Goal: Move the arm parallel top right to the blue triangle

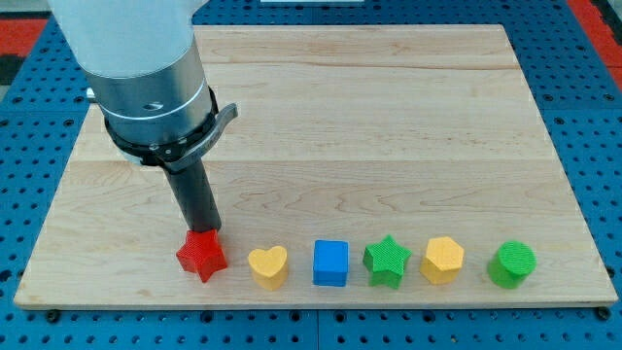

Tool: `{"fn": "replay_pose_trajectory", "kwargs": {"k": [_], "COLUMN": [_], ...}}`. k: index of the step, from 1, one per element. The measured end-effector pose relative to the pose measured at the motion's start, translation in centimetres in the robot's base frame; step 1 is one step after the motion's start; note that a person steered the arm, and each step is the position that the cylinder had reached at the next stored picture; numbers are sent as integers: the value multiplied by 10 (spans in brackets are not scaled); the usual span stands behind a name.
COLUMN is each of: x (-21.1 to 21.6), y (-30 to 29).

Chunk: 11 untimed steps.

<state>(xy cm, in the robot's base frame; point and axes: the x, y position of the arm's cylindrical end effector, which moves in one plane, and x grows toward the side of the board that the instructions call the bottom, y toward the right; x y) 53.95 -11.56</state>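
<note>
A row of blocks lies along the view's bottom edge of the wooden board. From left to right they are a red star, a yellow heart, a blue cube, a green star, a yellow hexagon and a green cylinder. No blue triangle shows; the only blue block is the cube. My tip is at the top edge of the red star, touching or nearly touching it, well to the left of the blue cube.
The arm's grey and white body hangs over the board's upper left. A blue perforated table surrounds the board.
</note>
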Motion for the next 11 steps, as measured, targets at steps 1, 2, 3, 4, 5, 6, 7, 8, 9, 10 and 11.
{"fn": "replay_pose_trajectory", "kwargs": {"k": [1,2,3,4,5,6,7,8,9,10,11], "x": [2,10,11,-16,-67,-124,-186,-245,-300,-346,-347], "y": [0,0,-6,-6,-6,-6,-6,-3,-3,-4,-13]}}
